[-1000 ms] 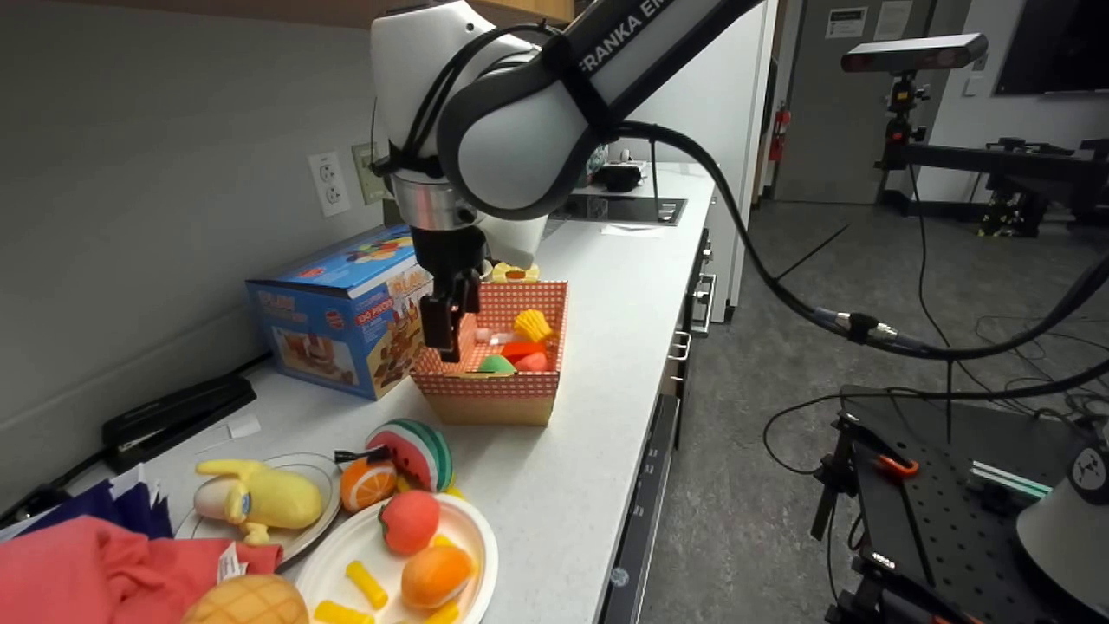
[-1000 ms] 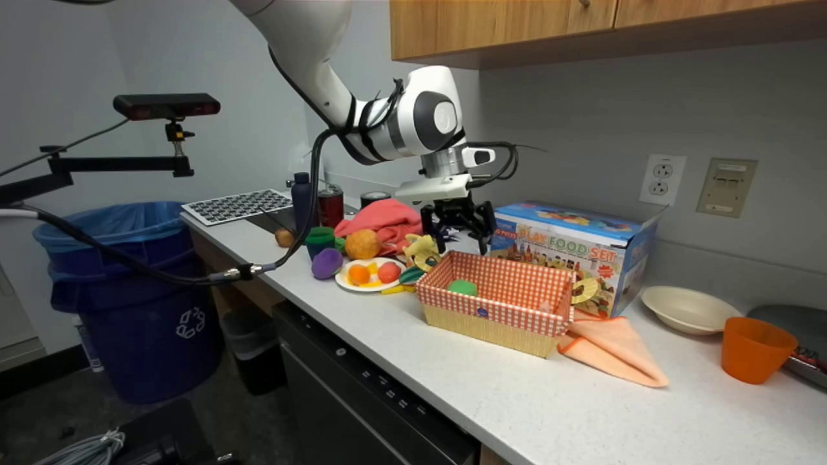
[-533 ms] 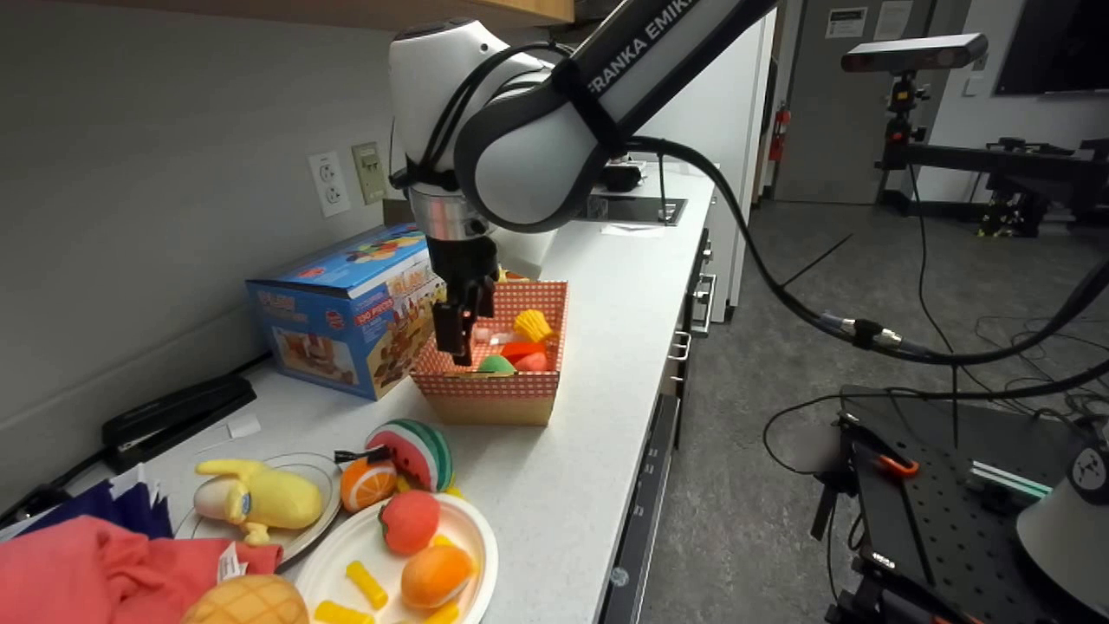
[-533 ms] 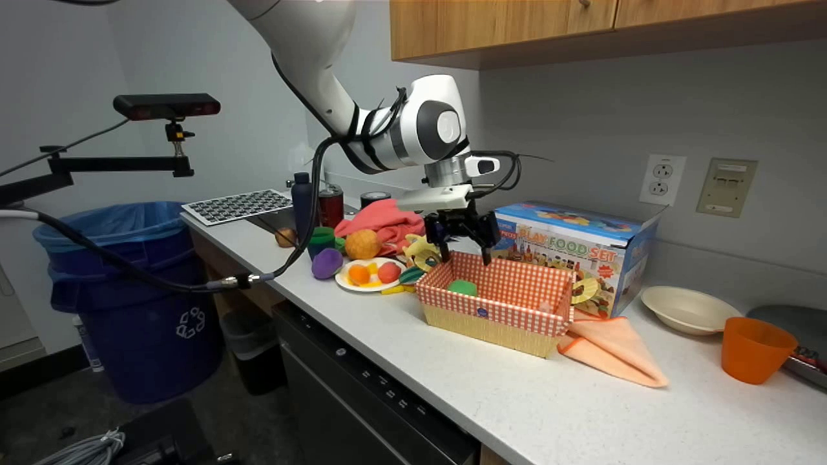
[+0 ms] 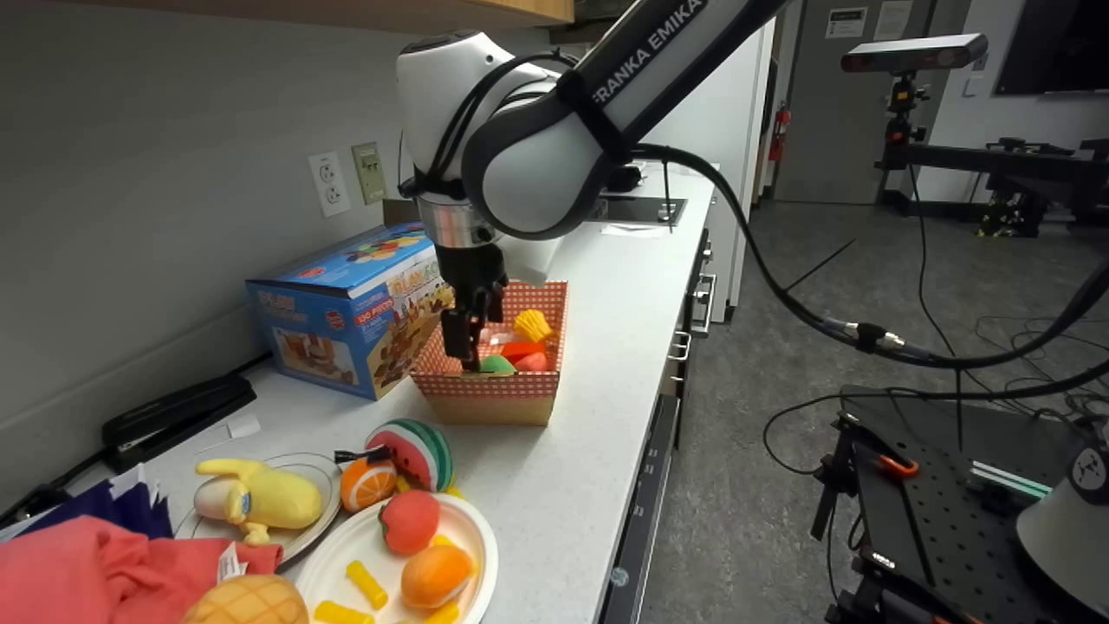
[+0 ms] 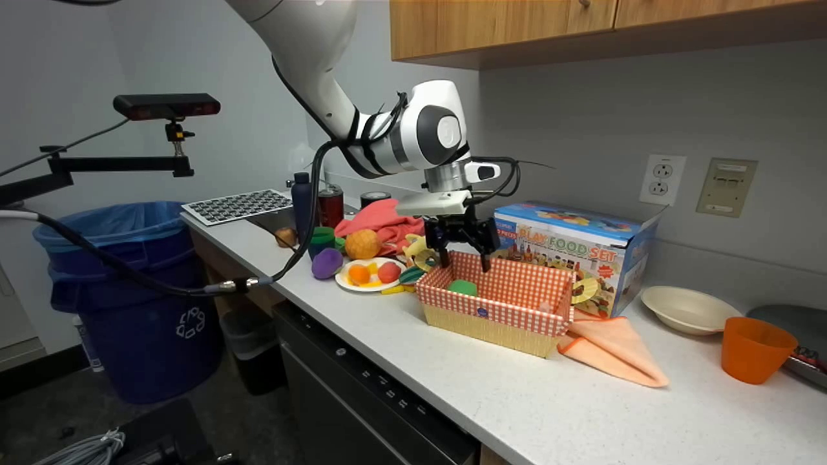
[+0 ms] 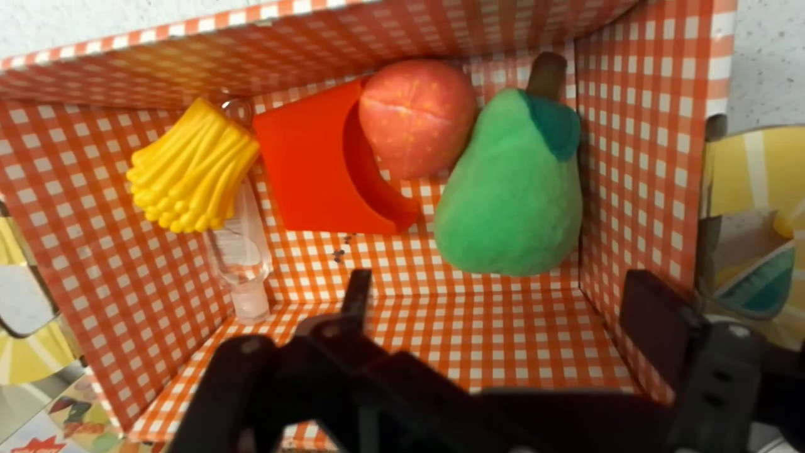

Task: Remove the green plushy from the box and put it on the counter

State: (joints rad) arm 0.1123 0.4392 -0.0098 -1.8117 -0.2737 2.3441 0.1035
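Inside box (image 6: 494, 326), at one end: green plushy (image 7: 510, 198); fingers (image 7: 655, 324) spread wide, nothing held — best centred astride plushy before lowering straight, clear of rim.

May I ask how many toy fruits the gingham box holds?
2: the green plush pear at one end of the box and the speckled red fruit beside it. Any underneath would be hidden.

Gripper (image 6: 465, 261) over box (image 6: 481, 328), at end nearer plate (image 6: 367, 289); points down, jaws spread. Plushy (image 6: 462, 287) in box, same end, lower part hidden by box front. Box on counter (image 6: 581, 413), carton (image 6: 549, 250) behind. Napkin (image 6: 617, 356) just beside box; bowl (image 6: 688, 312), cup (image 6: 756, 354) further along. Plate holds fruit (image 6: 388, 272). Cabinet (image 6: 504, 26) overhead.
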